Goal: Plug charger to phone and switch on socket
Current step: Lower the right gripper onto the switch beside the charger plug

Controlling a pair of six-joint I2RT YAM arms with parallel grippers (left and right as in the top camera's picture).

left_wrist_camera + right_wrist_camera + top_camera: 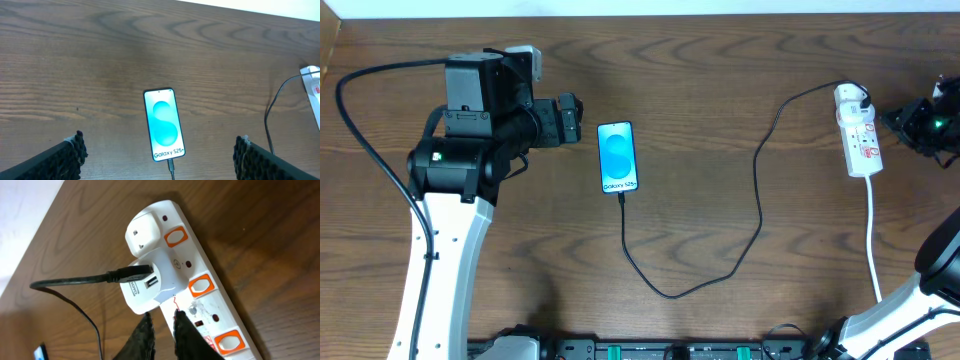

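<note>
The phone [618,156] lies flat mid-table, its blue screen lit and showing "Galaxy S25+" [164,124]. The charger's black cable [760,190] loops from the connector at the phone's bottom edge [171,165] to a white plug [150,280] seated in the socket [210,305]. The socket [860,140] is a white strip with orange switches at the right. My left gripper [575,118] hangs open just left of the phone, its pads [75,150] spread wide with nothing between them. My right gripper [162,320] is raised just right of the strip, fingers nearly together, gripping nothing.
The socket's thicker white cord [873,240] runs down toward the table's front edge. The table's far edge [640,14] meets a pale wall. The strip's end also shows at the right of the left wrist view [312,82].
</note>
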